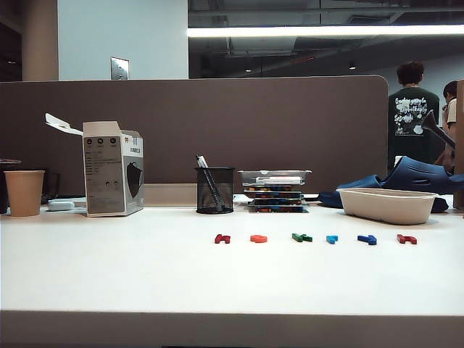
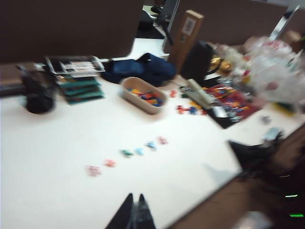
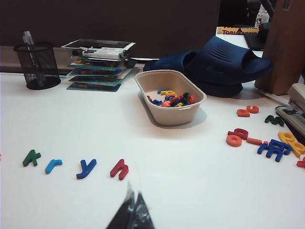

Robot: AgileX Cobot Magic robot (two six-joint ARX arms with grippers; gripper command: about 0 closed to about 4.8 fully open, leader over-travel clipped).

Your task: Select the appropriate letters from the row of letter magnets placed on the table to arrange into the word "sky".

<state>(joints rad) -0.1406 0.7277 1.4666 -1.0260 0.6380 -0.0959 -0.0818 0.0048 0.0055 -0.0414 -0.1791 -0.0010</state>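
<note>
Ahead of the left gripper [image 2: 134, 212] (tips pressed together, empty) the letter row [image 2: 126, 153] runs slantwise, well apart; the right gripper [image 3: 133, 212], also shut, sits nearer.

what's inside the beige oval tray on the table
The beige tray holds a small heap of loose letter magnets, blue, red, orange and green. Those underneath are covered by the top ones, and from the exterior view its wall hides them all.
</note>
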